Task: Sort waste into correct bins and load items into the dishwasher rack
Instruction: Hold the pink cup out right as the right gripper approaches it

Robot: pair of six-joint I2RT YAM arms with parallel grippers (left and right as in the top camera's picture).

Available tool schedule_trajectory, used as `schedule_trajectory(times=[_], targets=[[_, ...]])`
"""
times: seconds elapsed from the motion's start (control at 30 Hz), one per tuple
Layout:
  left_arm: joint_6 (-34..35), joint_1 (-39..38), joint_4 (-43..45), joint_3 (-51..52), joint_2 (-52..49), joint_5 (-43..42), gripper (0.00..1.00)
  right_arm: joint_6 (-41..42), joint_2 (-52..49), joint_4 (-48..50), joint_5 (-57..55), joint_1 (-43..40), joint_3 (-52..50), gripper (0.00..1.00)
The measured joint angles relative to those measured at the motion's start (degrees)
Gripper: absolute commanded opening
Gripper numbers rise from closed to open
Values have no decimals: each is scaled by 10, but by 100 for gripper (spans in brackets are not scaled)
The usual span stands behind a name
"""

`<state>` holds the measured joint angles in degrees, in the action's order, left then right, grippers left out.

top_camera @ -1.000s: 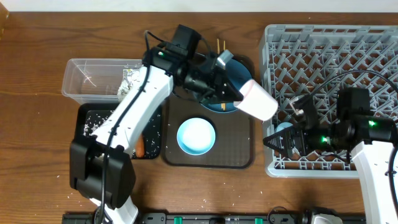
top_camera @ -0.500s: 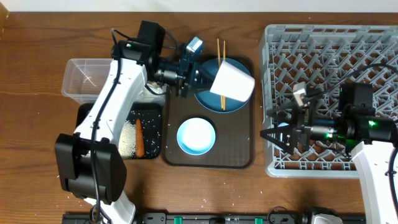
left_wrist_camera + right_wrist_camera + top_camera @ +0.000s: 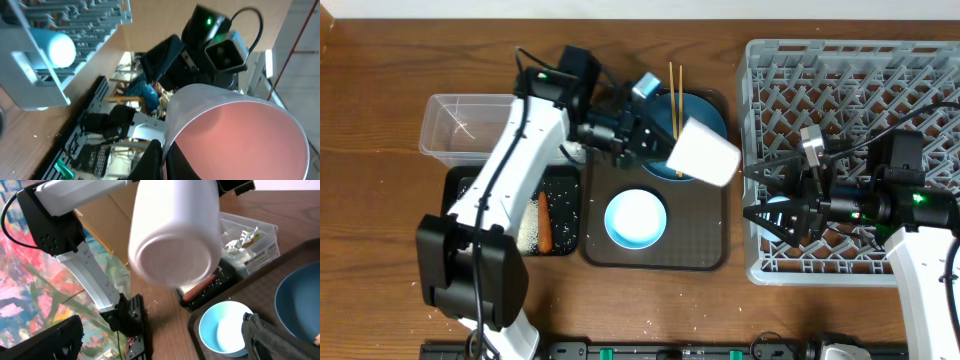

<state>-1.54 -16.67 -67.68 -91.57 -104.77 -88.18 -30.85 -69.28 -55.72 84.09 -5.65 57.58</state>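
The left end effector [image 3: 663, 148] is closed tight on the rim of the pale pink cup [image 3: 704, 156]. It holds the cup on its side in the air, above the edge of the blue plate [image 3: 703, 108]. The cup hides part of the plate. Two chopsticks [image 3: 673, 84] lie across the plate's far side.

The white-blue bowl [image 3: 636, 218] sits near the plate on the brown serving tray [image 3: 705, 250].

The right end effector [image 3: 753, 195] is wide open and holds nothing. It hangs over the left edge of the dishwasher rack [image 3: 850, 90]. The light blue cup [image 3: 776, 207] in the rack peeks out between its fingers and is mostly hidden.

The left arm [image 3: 520, 170] covers part of the clear tub [image 3: 455, 130] and the black tray [image 3: 563, 205]. A carrot [image 3: 544, 222] and rice [image 3: 528, 230] lie in the black tray. All these stand on the bench [image 3: 380, 200].
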Motion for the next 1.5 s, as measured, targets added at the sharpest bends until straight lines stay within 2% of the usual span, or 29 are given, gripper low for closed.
schedule_trajectory(times=[0.3, 0.7, 1.0, 1.23, 1.5], targets=[[-5, -56, 16, 0, 0, 0, 6, 0, 0, 0, 4, 0, 0, 99], [-5, -59, 22, 0, 0, 0, 6, 21, 0, 19, 31, 13, 0, 97], [-5, -59, 23, 0, 0, 0, 6, 96, 0, 96, 37, 25, 0, 91], [-5, -59, 23, 0, 0, 1, 6, 137, 0, 101, 37, 25, 0, 82], [-5, -59, 24, 0, 0, 20, 6, 169, 0, 98, 36, 26, 0, 81]])
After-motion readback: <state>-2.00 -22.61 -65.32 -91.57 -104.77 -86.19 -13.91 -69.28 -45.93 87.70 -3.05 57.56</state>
